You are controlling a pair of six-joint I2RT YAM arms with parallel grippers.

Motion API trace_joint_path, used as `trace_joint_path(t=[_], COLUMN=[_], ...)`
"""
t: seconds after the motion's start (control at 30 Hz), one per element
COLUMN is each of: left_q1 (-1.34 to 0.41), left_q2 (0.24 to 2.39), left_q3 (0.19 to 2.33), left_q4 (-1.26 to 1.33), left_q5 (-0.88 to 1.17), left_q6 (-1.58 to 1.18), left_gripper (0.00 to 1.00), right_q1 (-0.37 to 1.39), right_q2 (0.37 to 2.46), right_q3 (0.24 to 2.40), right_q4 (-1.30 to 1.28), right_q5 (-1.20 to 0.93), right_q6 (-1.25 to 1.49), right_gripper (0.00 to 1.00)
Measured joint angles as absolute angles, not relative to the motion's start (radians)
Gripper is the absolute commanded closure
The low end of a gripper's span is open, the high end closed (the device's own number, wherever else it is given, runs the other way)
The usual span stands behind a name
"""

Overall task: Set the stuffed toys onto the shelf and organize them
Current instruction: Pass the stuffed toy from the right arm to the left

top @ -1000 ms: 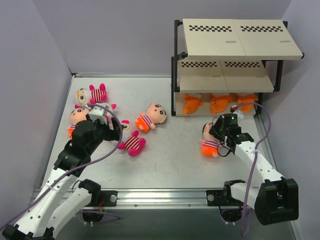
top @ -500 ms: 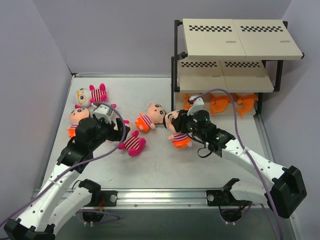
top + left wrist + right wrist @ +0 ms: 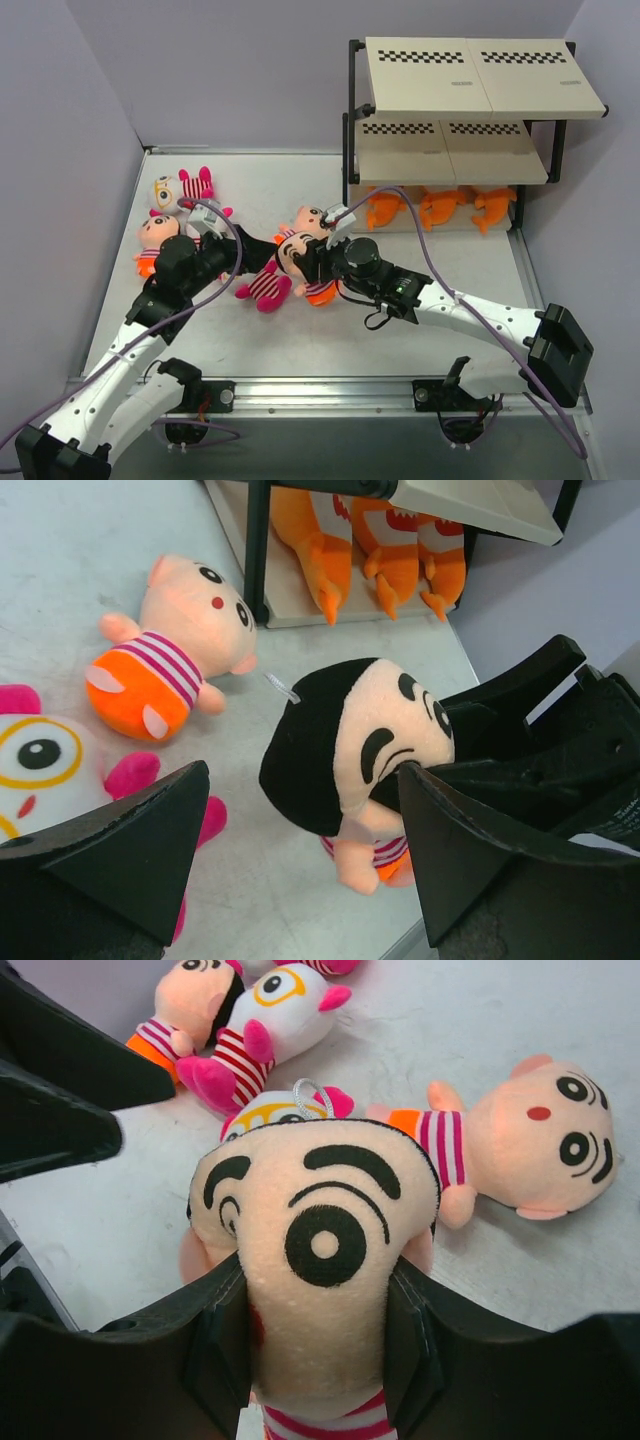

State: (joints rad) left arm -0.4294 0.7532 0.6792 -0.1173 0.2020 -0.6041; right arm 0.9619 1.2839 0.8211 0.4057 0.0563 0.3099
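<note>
My right gripper is shut on the head of a striped orange doll, which it holds up just left of the table's middle. The open left gripper straddles that doll, its fingers apart from it. A second doll lies beyond. A pink glasses toy lies under the grippers, and another lies far left next to a third doll. The shelf stands at the back right, with three orange sharks on its bottom board.
Grey walls close in the table on the left and at the back. A metal rail runs along the near edge between the arm bases. The shelf's black post stands close behind the lying doll.
The right arm has carried the striped doll from the floor in front of the shelf leftwards to the left gripper. The left gripper has edged toward it and stayed open.
</note>
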Motion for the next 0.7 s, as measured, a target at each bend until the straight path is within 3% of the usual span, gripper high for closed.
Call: trace_joint_path(t=[0.3, 0.43, 0.57, 0.6, 0.7], left_q1=[-0.458, -0.473, -0.479, -0.479, -0.481], left_q2=[0.801, 0.801, 0.806, 0.806, 0.805], left_q3=[0.599, 0.571, 0.569, 0.568, 0.567], left_q4=[0.044, 0.107, 0.137, 0.142, 0.153], left_q5=[0.260, 0.262, 0.260, 0.258, 0.258], left_q6=[-0.756, -0.795, -0.808, -0.809, -0.805], left_gripper=[0.16, 0.23, 0.44, 0.56, 0.81], right_q1=[0.989, 0.989, 0.989, 0.989, 0.989], right_q2=[1.287, 1.287, 1.286, 1.286, 1.283], right_q3=[0.821, 0.817, 0.805, 0.803, 0.788], right_q4=[0.514, 0.542, 0.570, 0.577, 0.595], right_q5=[0.055, 0.046, 0.035, 0.031, 0.025], right_q6=[0.302, 0.301, 0.302, 0.302, 0.302], right_gripper=[0.54, 0.52, 0.48, 0.46, 0.39])
